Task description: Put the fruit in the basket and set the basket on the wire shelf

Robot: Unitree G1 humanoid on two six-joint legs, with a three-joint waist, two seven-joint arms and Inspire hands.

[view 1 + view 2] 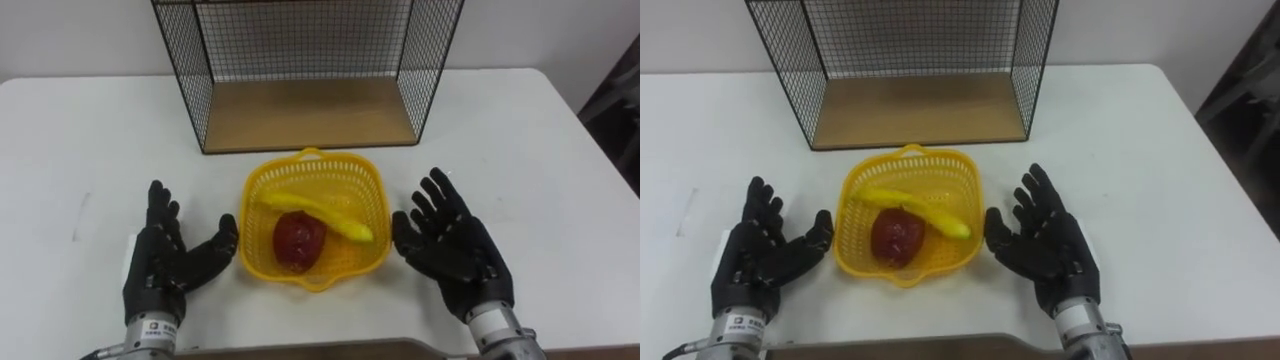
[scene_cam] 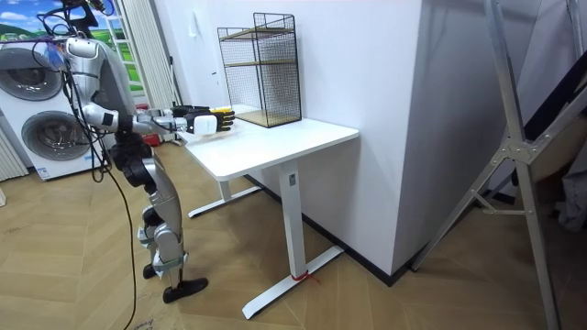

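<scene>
A yellow plastic basket (image 1: 372, 190) (image 1: 852, 190) sits on the white table (image 1: 90, 130) in front of me. Inside it lie a red apple (image 1: 299, 240) (image 1: 897, 238) and a yellow banana (image 1: 320, 212) (image 1: 920, 211). My left hand (image 1: 172, 260) (image 1: 762, 255) is open, palm inward, just left of the basket. My right hand (image 1: 455, 245) (image 1: 1045, 240) is open too, palm facing the basket's right side. Neither hand touches the basket. Behind the basket stands the black wire shelf (image 1: 305, 70) (image 1: 910, 65) with a wooden bottom board (image 1: 310, 112).
The room view has me standing at the table's end, both arms stretched over it toward the wire shelf (image 2: 261, 69) by the wall. Washing machines (image 2: 41, 128) stand behind me. The table edge (image 1: 300, 350) lies close to my wrists.
</scene>
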